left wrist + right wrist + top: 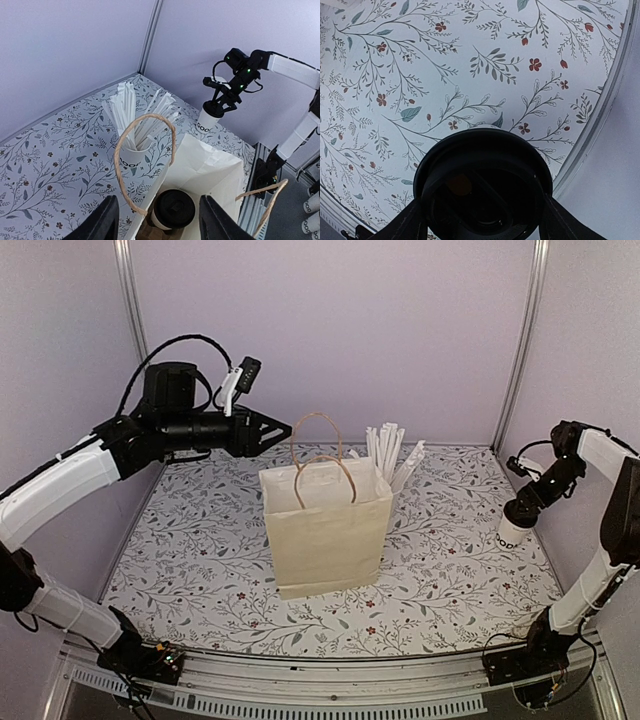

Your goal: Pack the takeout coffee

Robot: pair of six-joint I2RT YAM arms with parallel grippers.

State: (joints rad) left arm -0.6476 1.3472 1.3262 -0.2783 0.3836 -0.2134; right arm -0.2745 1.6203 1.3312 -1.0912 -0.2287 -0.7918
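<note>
Though amid plain lilac walls (330, 330), floral table (200, 540) under bag (330, 540); left tool (280, 428) wide, right tool (521, 512) astride takeout coffee (511, 533), grip unclear.

Views are showing 1 paper bag (325, 530) w/ 2 handles (322, 457), several coffee cups (bagged cup (173, 209) + table cup (510, 534) + others off the table), 1 straw cup (131, 160) w/ straws (125, 111) too many to count, and 2 robot arms (left arm (70, 475) + right arm (603, 453)).
</note>
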